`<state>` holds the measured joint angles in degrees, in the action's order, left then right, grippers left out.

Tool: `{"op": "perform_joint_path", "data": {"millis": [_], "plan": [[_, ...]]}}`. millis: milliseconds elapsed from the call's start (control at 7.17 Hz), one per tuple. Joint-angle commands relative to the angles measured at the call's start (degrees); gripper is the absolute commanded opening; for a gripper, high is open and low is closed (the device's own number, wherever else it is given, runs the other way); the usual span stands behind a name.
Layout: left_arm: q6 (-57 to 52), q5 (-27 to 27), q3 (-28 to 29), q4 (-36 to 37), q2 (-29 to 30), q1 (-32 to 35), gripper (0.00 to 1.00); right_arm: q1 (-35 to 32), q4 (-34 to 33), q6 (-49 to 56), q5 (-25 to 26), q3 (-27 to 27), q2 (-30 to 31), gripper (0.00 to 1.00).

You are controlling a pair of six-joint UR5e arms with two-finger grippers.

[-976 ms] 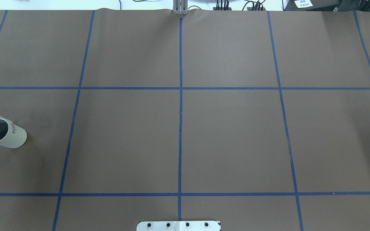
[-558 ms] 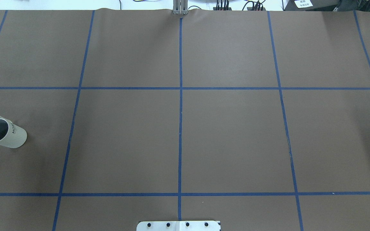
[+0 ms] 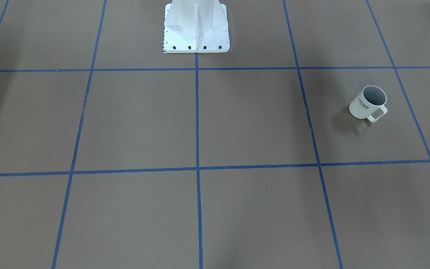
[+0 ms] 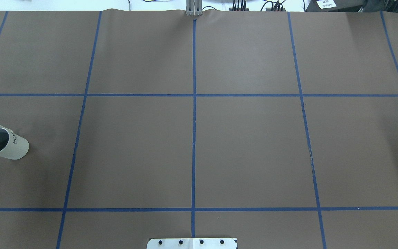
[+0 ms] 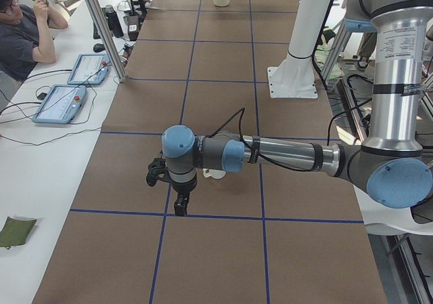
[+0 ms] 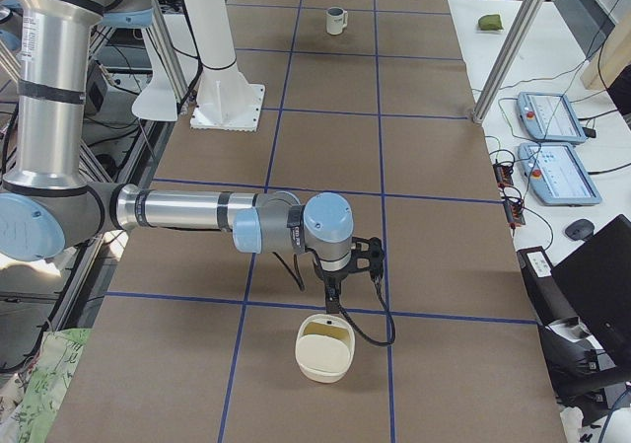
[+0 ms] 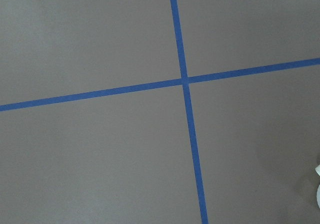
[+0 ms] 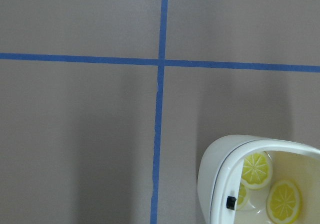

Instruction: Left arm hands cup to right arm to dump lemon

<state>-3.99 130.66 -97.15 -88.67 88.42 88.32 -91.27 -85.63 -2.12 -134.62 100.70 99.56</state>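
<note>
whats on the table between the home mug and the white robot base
Nothing stands there: in the front-facing view the stretch from the cup to the white base is bare brown table cover, crossed only by blue tape lines.

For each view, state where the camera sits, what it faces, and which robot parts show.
Front-facing: across the table, facing the base; cup at right.
Overhead: behind the robot, looking down; base plate; same cup at left.
Exterior left: table end; left arm near.
Exterior right: opposite end; right arm, bowl.
Left wrist: down at tape cross; no body.
Right wrist: down; same bowl, lemon slices.
</note>
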Motion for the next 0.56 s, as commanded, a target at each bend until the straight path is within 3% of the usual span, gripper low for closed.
{"op": "perform_joint_path", "data": {"millis": [0,418], "plan": [[0.03,0.03,-0.05,0.77,0.00,-0.08,1.00,0.65,0.11,-4.01,-0.38,2.20,-0.34,1.00],[0.03,0.82,0.12,0.86,0.00,-0.08,1.00,1.01,0.19,-5.27,-0.47,2.92,-0.34,1.00]]}}
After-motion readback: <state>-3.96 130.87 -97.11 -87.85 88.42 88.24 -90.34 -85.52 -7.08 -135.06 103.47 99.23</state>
